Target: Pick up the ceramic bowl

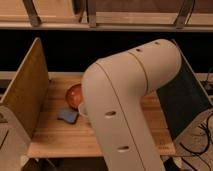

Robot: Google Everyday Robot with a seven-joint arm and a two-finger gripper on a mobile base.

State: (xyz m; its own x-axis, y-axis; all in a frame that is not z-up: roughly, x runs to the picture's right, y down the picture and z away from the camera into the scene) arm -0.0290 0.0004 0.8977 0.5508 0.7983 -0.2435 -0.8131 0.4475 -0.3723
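The orange-red ceramic bowl (73, 94) sits on the wooden table (55, 132), left of centre; only its left part shows, the rest is behind my arm. A blue-grey sponge pad (68, 115) lies just in front of it. A sliver of the whitish cup (82, 110) shows at the arm's edge. My large white arm (130, 100) fills the middle of the view. My gripper is hidden from view.
A wooden side panel (25, 92) stands along the table's left edge. A dark panel (182, 100) stands at the right. A shelf rail (100, 25) runs across the back above a dark gap. Cables (202, 135) hang at the right.
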